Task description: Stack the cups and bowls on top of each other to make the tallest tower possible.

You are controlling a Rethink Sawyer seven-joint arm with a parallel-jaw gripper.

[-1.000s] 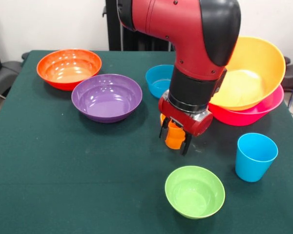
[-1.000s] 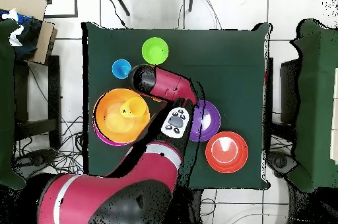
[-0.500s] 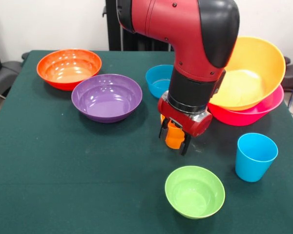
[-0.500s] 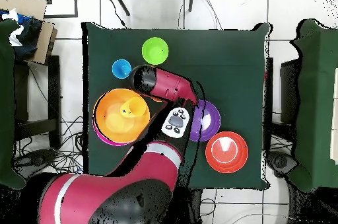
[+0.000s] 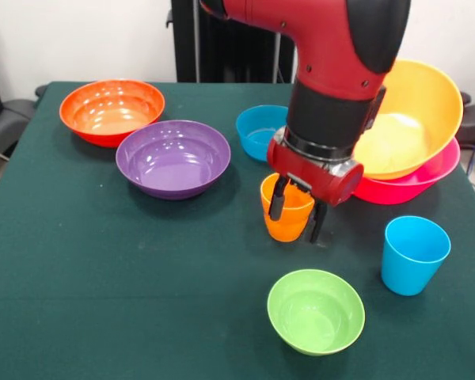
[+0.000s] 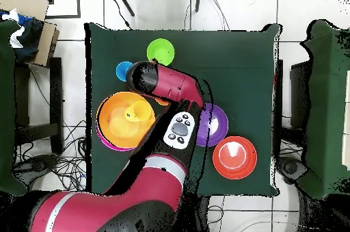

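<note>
claw (image 5: 294, 219): spread, one finger in front of the orange cup, the other outside its wall on the side toward the blue cup; not clearly pinching, so no grip to count on.
orange cup (image 5: 286, 210): upright on the green cloth (image 5: 103, 293), mid-table, between the small blue bowl (image 5: 257, 129) and the lime bowl (image 5: 316, 309).
tower so far: big yellow bowl (image 5: 412, 119) tilted inside the pink bowl (image 5: 427, 178) at the table's edge; in the overhead view a yellow cup (image 6: 139, 111) lying inside that yellow bowl (image 6: 116, 123).
loose pieces: purple bowl (image 5: 173, 157), red-orange bowl (image 5: 112, 109), blue cup (image 5: 413, 253), all apart from one another on the cloth.
likely step: rising away open, leaving the orange cup standing on the cloth.
risk, grip: thin glossy wall pinched on one side only; probable swing or slip once off the cloth.
risk, tipping: off-centre closing could shove the cup over and roll it toward the lime bowl.
risk, pile: yellow bowl already leaning; a cup dropped on its slope would slide sideways rather than sit upright, and a hard nudge could shift the bowl in the pink one.
risk, clearance: wrist bulky and close to the yellow bowl's rim; a low sweep across could clip it.
</note>
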